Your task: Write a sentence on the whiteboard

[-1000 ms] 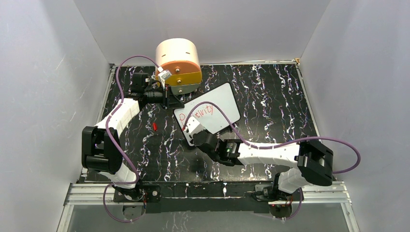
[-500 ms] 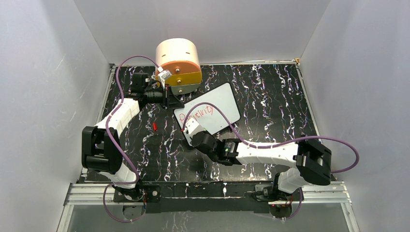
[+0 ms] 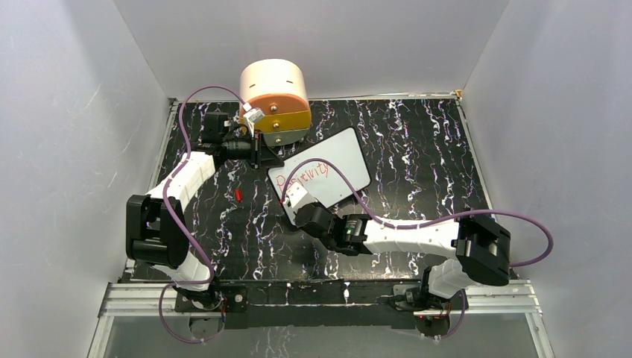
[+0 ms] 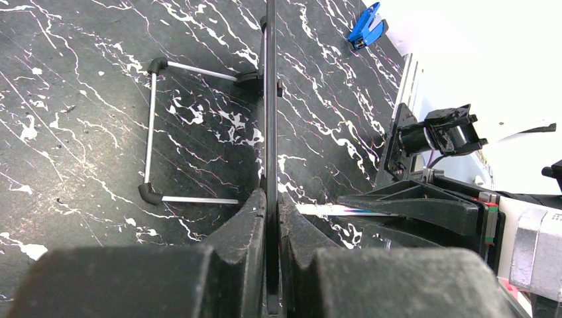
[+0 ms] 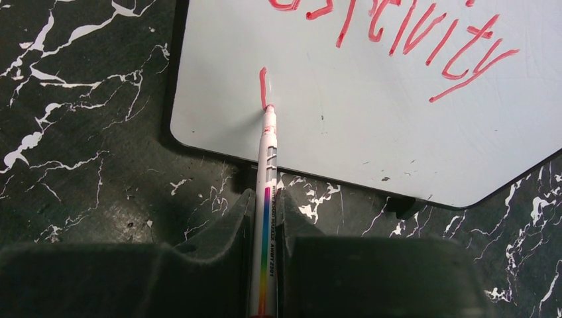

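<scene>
Even bright light, soft shadows, wrist views w/ blurry near fingers

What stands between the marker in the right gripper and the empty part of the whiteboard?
Nothing visible. The marker in the right gripper touches the whiteboard at a short red stroke, and the white area beside it, under the sentence, is bare.
</scene>
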Motion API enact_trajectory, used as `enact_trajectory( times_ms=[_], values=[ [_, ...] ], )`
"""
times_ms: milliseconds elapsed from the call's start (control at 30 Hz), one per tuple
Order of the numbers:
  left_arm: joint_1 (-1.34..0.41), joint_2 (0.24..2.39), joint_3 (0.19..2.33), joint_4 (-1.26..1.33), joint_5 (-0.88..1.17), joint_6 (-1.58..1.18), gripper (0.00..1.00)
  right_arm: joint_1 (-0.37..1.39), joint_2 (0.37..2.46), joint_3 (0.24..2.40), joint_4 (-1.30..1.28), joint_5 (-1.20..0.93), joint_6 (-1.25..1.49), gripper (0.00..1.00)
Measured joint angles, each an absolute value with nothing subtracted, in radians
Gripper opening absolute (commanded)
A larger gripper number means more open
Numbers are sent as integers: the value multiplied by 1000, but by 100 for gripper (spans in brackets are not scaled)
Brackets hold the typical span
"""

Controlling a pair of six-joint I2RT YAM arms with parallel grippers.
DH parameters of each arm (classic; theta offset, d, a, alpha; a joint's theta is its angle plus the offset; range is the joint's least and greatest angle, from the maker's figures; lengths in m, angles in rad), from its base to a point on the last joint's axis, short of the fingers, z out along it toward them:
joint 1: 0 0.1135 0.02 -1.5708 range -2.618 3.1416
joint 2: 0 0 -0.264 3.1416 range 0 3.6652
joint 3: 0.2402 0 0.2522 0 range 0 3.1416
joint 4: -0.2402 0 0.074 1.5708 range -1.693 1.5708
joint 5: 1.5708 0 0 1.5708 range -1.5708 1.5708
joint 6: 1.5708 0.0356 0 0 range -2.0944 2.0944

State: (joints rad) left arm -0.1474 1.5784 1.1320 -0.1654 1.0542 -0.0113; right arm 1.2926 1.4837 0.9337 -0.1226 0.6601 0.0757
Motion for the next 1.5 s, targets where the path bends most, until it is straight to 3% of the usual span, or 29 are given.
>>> enact_trajectory(
  times_ms=[1500],
  values=[
    [-147, 1579, 1132, -165, 1055, -12, 0, 1293, 1488, 943, -144, 693, 76, 0]
  ],
)
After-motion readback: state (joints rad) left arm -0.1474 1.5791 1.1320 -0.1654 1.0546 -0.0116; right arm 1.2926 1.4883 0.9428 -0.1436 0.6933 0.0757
